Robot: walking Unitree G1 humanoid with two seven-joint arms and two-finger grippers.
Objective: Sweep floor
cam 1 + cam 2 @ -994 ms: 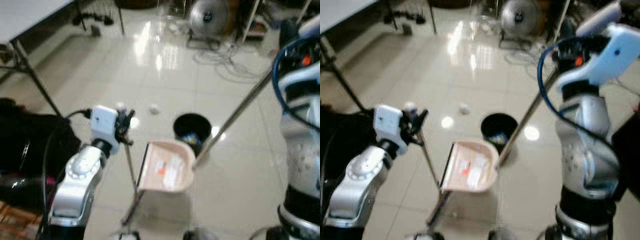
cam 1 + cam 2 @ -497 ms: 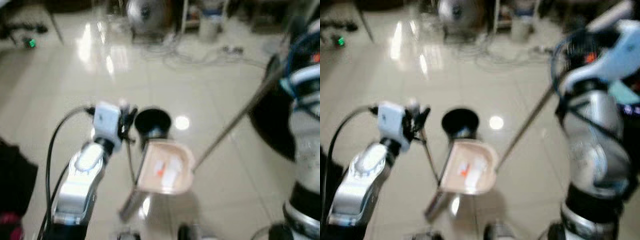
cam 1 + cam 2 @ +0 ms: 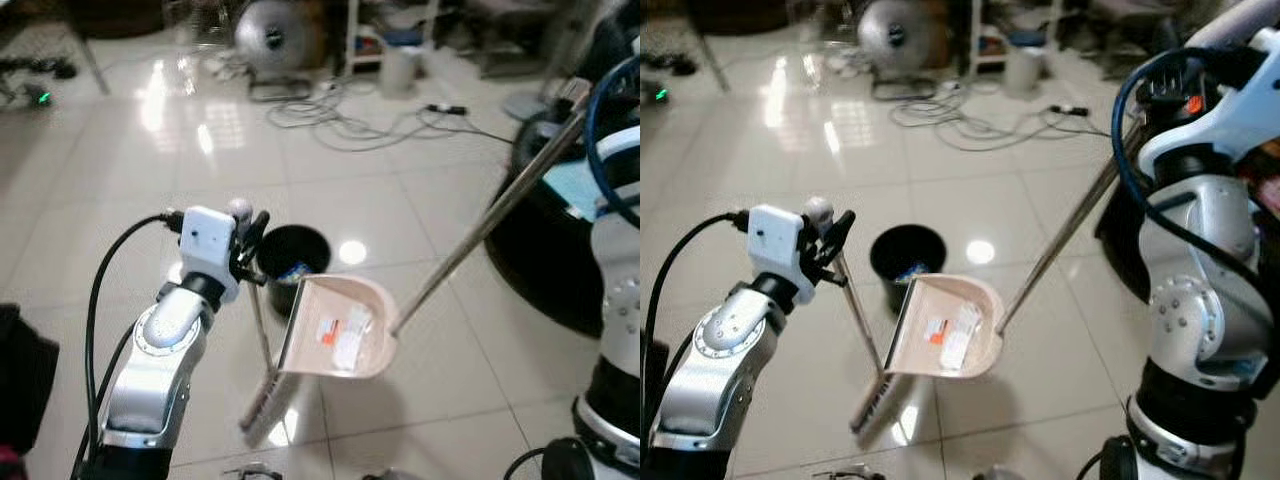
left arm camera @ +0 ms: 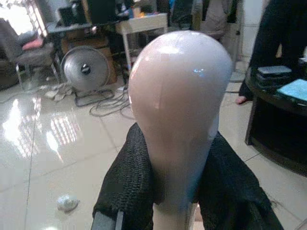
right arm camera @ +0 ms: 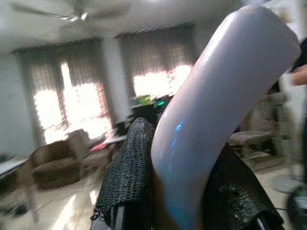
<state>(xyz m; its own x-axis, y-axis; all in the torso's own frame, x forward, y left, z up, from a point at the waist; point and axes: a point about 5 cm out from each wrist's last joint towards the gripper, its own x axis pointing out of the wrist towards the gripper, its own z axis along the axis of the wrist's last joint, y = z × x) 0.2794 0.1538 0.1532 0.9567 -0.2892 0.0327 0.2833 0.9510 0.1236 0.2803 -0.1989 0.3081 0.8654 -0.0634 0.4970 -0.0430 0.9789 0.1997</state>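
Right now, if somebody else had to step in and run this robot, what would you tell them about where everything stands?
Left gripper: fingers shut on the pale rounded top of the thin-handled broom, bristles on the glossy tiled floor.
Right gripper: black fingers shut on the pale curved handle end of the long metal pole of the beige plastic dustpan.
The dustpan hangs tilted beside the black round bin and holds scraps of paper.
Done: some litter is in the pan.
Left: probably tip it into the bin. A crumpled scrap lies on the floor.
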